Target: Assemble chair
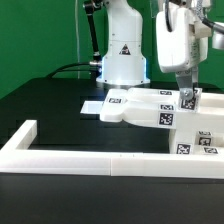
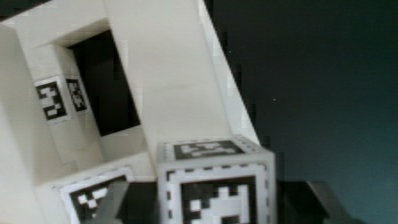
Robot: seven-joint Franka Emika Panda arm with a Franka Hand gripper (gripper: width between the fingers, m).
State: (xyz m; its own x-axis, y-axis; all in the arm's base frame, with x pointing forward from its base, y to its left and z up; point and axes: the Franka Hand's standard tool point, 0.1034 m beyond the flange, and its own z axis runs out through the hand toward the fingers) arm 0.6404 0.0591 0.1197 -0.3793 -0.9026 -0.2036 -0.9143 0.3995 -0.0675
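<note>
Item: chair (image 1: 150,103), partly joined. Matte white plastic, blocky, made of a flat slab, thick posts and bracket-like pieces, some faces carrying square black-and-white tags. In the exterior view it lies on the black surface (image 1: 50,100), toward the exterior view's right, just behind the long low white border wall (image 1: 100,158). A further tagged white piece (image 1: 205,143) sits near the wall at the exterior view's right edge.

Close detail, wrist view: a slanted white frame piece with a tall rectangular opening (image 2: 107,80), a tag visible inside the opening, and a square post end (image 2: 217,175) in the foreground with tags on its top and side faces.

Gripper (image 1: 187,98): comes down from above onto the chair's upright post at the exterior view's right. Its fingers sit narrowly set around the tagged post; they clamp it.

Also present: thin flat marker board (image 1: 92,107) lying on the surface beside the chair; white robot base (image 1: 122,55) behind, before a green backdrop.
</note>
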